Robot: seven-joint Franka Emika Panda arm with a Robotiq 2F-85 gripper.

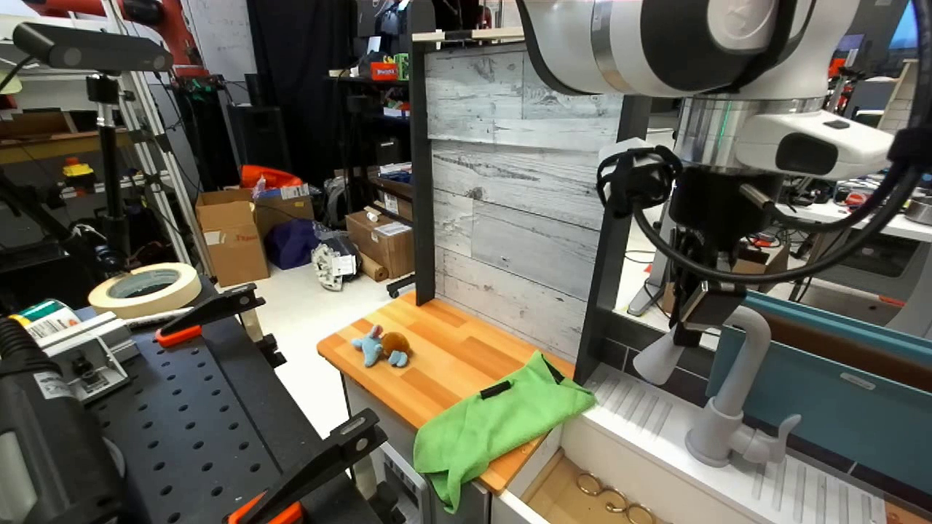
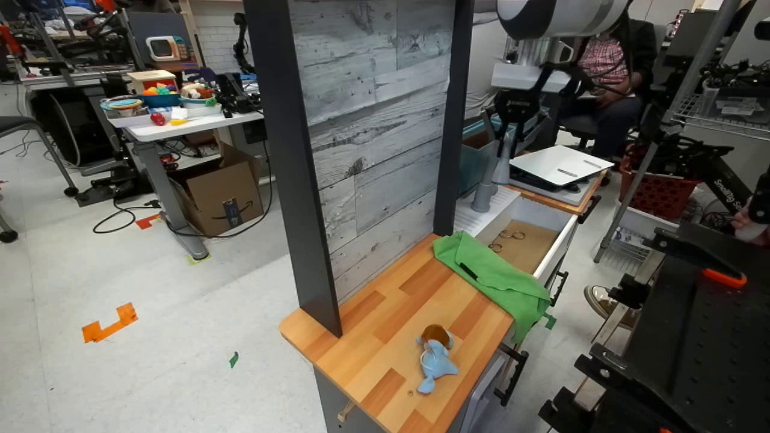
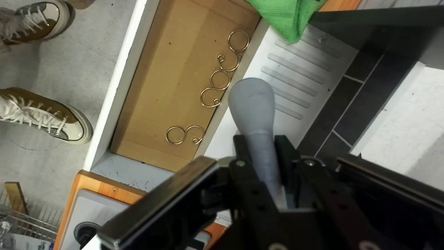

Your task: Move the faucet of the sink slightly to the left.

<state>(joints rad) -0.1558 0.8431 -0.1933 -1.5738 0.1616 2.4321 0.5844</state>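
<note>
The light grey faucet [image 1: 741,371] stands on the ridged white rim of the sink [image 1: 619,453], with its side lever near the base. It also shows in an exterior view [image 2: 483,197] and in the wrist view [image 3: 252,104]. The sink has a brown floor [image 3: 166,76] in the wrist view. My gripper [image 3: 258,144] has its black fingers on both sides of the spout, just behind the flared end, and appears shut on it. In an exterior view the gripper [image 1: 687,333] is just behind the spout's flared end, pointing down. The spout's lower part is hidden by the gripper in the wrist view.
A green cloth [image 1: 502,422] lies over the wooden board [image 1: 429,349] and the sink's edge. A small stuffed toy [image 2: 436,358] lies on the board. A teal box [image 1: 844,407] is behind the faucet. A plank panel [image 1: 517,182] stands beside. Gold rings [image 3: 220,80] lie in the sink.
</note>
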